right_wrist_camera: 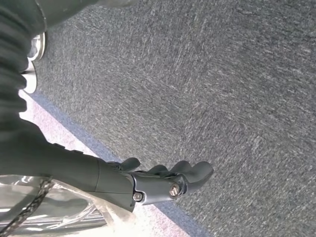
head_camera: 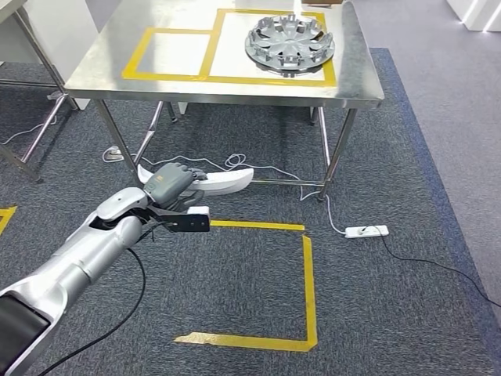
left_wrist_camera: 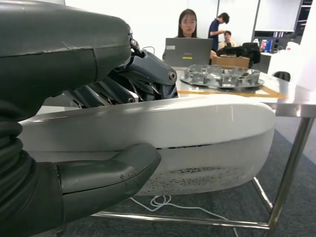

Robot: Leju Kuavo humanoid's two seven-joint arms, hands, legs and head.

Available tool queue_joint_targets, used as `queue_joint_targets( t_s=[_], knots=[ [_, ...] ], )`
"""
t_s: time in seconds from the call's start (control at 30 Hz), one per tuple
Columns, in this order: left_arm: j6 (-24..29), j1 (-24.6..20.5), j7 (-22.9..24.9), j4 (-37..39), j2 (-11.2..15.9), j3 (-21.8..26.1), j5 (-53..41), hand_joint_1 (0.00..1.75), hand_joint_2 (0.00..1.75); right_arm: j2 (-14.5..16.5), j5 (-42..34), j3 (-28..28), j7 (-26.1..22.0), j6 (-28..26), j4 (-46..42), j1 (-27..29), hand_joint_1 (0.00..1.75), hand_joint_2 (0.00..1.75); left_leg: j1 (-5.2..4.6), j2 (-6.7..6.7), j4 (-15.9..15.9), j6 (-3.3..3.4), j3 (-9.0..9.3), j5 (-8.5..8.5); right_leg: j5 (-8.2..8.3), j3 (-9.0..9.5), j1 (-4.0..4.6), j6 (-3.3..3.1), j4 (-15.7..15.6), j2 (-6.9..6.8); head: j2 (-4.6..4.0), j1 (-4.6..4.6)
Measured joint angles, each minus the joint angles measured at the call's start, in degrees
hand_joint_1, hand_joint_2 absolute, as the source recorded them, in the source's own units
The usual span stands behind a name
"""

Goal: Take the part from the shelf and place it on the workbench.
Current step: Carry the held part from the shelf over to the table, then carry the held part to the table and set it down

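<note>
My left hand (head_camera: pixel 171 184) grips a long white curved part (head_camera: pixel 227 180), held out over the carpet in front of the steel workbench (head_camera: pixel 118 59). In the left wrist view the white part (left_wrist_camera: pixel 209 138) lies between the thumb and the dark fingers (left_wrist_camera: pixel 149 74) of the left hand (left_wrist_camera: pixel 93 123). A silver wheel cover (head_camera: pixel 290 41) lies on the workbench inside the larger yellow-taped box; the wheel cover (left_wrist_camera: pixel 221 76) also appears beyond the part. My right hand (right_wrist_camera: pixel 164 182) hangs over the carpet, fingers loosely extended and holding nothing.
A smaller yellow-taped box (head_camera: pixel 171 53) on the workbench is bare. Yellow tape (head_camera: pixel 307 274) marks a square on the carpet. A white power strip (head_camera: pixel 366 231) and cables lie by the table legs. People sit behind a laptop (left_wrist_camera: pixel 188 52) beyond the workbench.
</note>
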Motion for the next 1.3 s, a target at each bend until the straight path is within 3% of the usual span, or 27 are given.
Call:
queue_joint_targets(
  t_s=[0.07,0.1,0.13,0.2,0.23,0.3,0.43,0.47,0.53,0.57,0.6,0.63,0.67,0.73,0.77,0.87,0.93,1.0,1.03,1.07,1.13,1.17,1.2,1.27,1.3],
  knots=[
    [0.0,0.0,0.0,0.1,0.0,0.0,0.0,1.75,1.75,0.0,0.0,0.0,0.0,0.0,0.0,0.1,0.00,1.75,0.00,0.01,0.0,0.04,-0.07,-0.10,-2.70,-3.65,-0.07,0.26,7.4,-0.02,0.00,0.01],
    [0.0,0.0,0.0,0.1,0.0,0.0,-0.1,1.75,1.75,0.0,0.0,0.0,0.0,0.0,0.0,0.1,0.00,1.75,0.02,-0.02,0.0,0.01,-0.06,-0.18,-2.57,-4.39,-0.11,0.35,8.7,-0.03,0.00,0.01],
    [0.0,0.1,0.1,0.2,-0.1,0.0,-0.1,1.75,1.75,0.0,0.0,0.0,0.0,0.0,0.0,0.1,0.00,1.75,0.07,-0.07,0.1,-0.13,0.01,-0.30,-1.32,-3.95,-0.15,0.40,7.5,-0.04,0.00,0.03],
    [0.0,0.1,0.2,0.2,-0.1,0.0,-0.1,1.75,1.75,0.0,0.0,0.0,0.0,0.0,0.0,0.1,0.00,1.75,0.25,-0.15,0.4,-0.69,0.25,-0.78,2.48,-0.24,-0.29,0.49,0.0,-0.02,0.00,0.03],
    [0.0,0.0,0.4,0.2,-0.1,0.0,-0.1,1.75,1.75,0.0,0.0,0.0,0.0,0.0,0.0,0.0,0.00,1.75,0.22,-0.19,0.7,-1.08,0.24,-1.13,3.53,1.79,-0.30,0.37,-3.8,0.08,0.00,0.08],
    [0.2,-0.2,0.6,0.3,-0.1,0.0,-0.4,1.75,1.75,0.2,0.0,0.0,0.1,0.0,0.0,0.0,0.00,1.75,0.04,-0.26,1.0,-1.77,0.17,-1.62,3.53,3.80,-0.20,-0.36,-7.1,0.29,0.00,0.11],
    [0.5,-0.3,0.9,0.5,-0.3,0.0,-0.7,1.75,1.75,0.3,0.1,0.0,0.1,0.0,0.0,0.1,0.00,1.75,0.18,-0.11,2.6,-2.93,-0.02,-2.79,2.79,4.88,-0.23,-2.23,-7.3,0.36,0.00,-0.10],
    [0.5,-0.3,0.9,0.5,-0.3,0.1,-0.7,1.75,1.75,0.3,0.1,0.0,0.1,0.0,0.0,0.1,0.00,1.75,0.25,-0.02,5.0,-3.23,-1.10,-3.75,2.47,5.40,-0.32,-2.61,-7.4,0.37,0.00,-0.19],
    [0.6,-0.2,1.0,0.7,-0.3,0.1,-0.7,1.75,1.75,0.3,0.2,0.0,0.1,0.0,0.0,0.2,0.00,1.75,0.41,0.07,12.8,-3.64,-5.41,-6.08,1.46,6.47,-0.28,-3.05,-7.5,0.40,0.00,-0.33],
    [0.6,0.0,1.0,0.8,-0.3,0.0,-0.8,1.75,1.75,0.3,0.2,0.0,0.1,0.0,0.0,0.4,0.00,1.75,0.46,0.08,16.3,-3.71,-7.83,-6.62,0.85,7.12,-0.26,-3.07,-7.5,0.43,0.00,-0.31],
    [0.6,0.2,1.1,0.9,-0.3,0.0,-0.8,1.75,1.75,0.3,0.2,0.0,0.1,0.0,0.0,0.5,0.00,1.75,0.48,0.09,18.2,-3.68,-9.61,-6.08,0.22,7.87,-0.22,-3.04,-7.5,0.46,0.00,-0.33],
    [0.6,0.4,1.2,1.0,-0.3,0.0,-0.9,1.75,1.75,0.3,0.2,0.0,0.1,0.0,0.0,0.6,0.00,1.75,0.48,0.10,17.8,-3.55,-10.39,-4.24,-0.49,8.75,-0.19,-2.96,-7.5,0.48,0.00,-0.33],
    [0.7,0.5,1.3,1.1,-0.3,0.0,-1.0,1.75,1.75,0.3,0.2,0.0,0.1,0.0,0.0,0.7,0.00,1.75,0.45,0.11,15.1,-3.28,-10.14,-1.27,-1.26,9.80,-0.13,-2.87,-7.5,0.49,0.00,-0.33],
    [0.9,0.6,1.4,1.3,-0.3,0.0,-1.1,1.75,1.75,0.4,0.2,0.0,0.1,0.0,0.0,0.8,0.00,1.75,0.04,0.26,7.9,-2.41,-8.12,4.13,-2.78,11.46,-0.09,-2.56,-8.0,0.39,-0.01,-0.07],
    [1.0,0.6,1.4,1.4,-0.2,0.0,-1.1,1.75,1.75,0.5,0.2,-0.1,0.1,0.0,0.0,0.8,0.00,1.75,-0.34,0.36,5.2,-1.90,-7.00,5.13,-3.31,12.22,-0.18,-2.29,-8.5,0.36,-0.01,0.08],
    [1.4,0.5,1.4,1.5,-0.3,0.4,-1.3,1.75,1.75,0.6,0.2,-0.1,0.1,0.0,0.0,0.6,0.00,1.75,-0.93,0.44,1.5,-0.73,-3.99,2.37,-3.04,14.02,-0.36,-0.97,-9.3,0.02,0.00,-0.18],
    [1.6,0.4,1.4,1.6,-0.4,0.7,-1.3,1.75,1.75,0.7,0.2,-0.1,0.1,-0.1,0.0,0.2,0.00,1.75,-0.51,0.30,-0.2,-0.28,-1.67,0.92,-0.68,12.03,-0.25,-0.15,-4.8,-0.15,0.00,-0.07],
    [1.8,0.5,1.4,1.8,-0.4,0.9,-1.3,1.75,1.75,0.7,0.2,-0.1,0.0,-0.1,0.0,0.0,0.00,1.75,-0.16,0.22,-1.3,0.07,0.85,-0.32,0.25,6.71,-0.26,0.15,2.6,-0.13,0.00,0.14],
    [2.0,0.7,1.4,2.0,-0.5,0.9,-1.3,1.75,1.75,0.7,0.2,-0.1,0.0,-0.1,0.0,0.0,0.00,1.75,-0.07,0.18,-1.5,0.19,2.06,-1.11,-1.10,4.01,-0.27,0.17,5.3,-0.14,-0.01,0.20],
    [2.0,0.9,1.4,2.1,-0.6,0.9,-1.3,1.75,1.75,0.6,0.2,-0.1,0.0,-0.1,0.0,0.1,0.00,1.75,0.01,0.07,-1.7,0.20,3.30,-2.03,-3.44,1.67,-0.26,0.19,6.8,-0.13,0.00,0.21],
    [2.2,1.4,1.4,2.3,-0.8,0.9,-1.3,1.75,1.75,0.6,0.2,-0.1,0.1,-0.1,0.0,0.4,0.00,1.75,0.17,-0.22,-1.9,0.09,6.04,-4.12,-7.97,-1.59,-0.15,0.32,6.0,-0.15,0.00,0.27],
    [2.2,1.5,1.4,2.4,-0.9,0.9,-1.3,1.75,1.75,0.6,0.3,-0.1,0.1,-0.1,0.0,0.6,0.00,1.75,0.23,-0.31,-1.9,-0.01,7.56,-5.23,-8.22,-2.44,-0.05,0.28,3.8,-0.16,0.00,0.27],
    [2.2,1.6,1.4,2.6,-1.0,0.9,-1.3,1.75,1.75,0.6,0.2,-0.1,0.1,-0.1,0.0,0.7,0.00,1.75,0.25,-0.32,-2.2,-0.13,9.21,-6.35,-6.01,-2.81,0.14,0.08,0.7,-0.16,0.00,0.26],
    [2.3,2.0,1.4,3.0,-1.2,0.9,-1.3,1.75,1.75,0.5,0.2,-0.2,0.1,0.0,0.2,1.0,0.00,1.75,0.35,-0.40,-3.2,-0.52,12.48,-8.38,4.26,-2.87,0.78,-0.96,-6.3,-0.09,0.00,0.21],
    [2.3,2.2,1.4,3.2,-1.4,0.9,-1.4,1.75,1.75,0.4,0.3,-0.2,0.1,0.0,0.3,1.1,0.00,1.75,0.37,-0.48,-4.0,-0.84,13.96,-9.22,8.61,-2.42,1.16,-1.53,-8.5,-0.01,0.00,0.20]
  ],
)
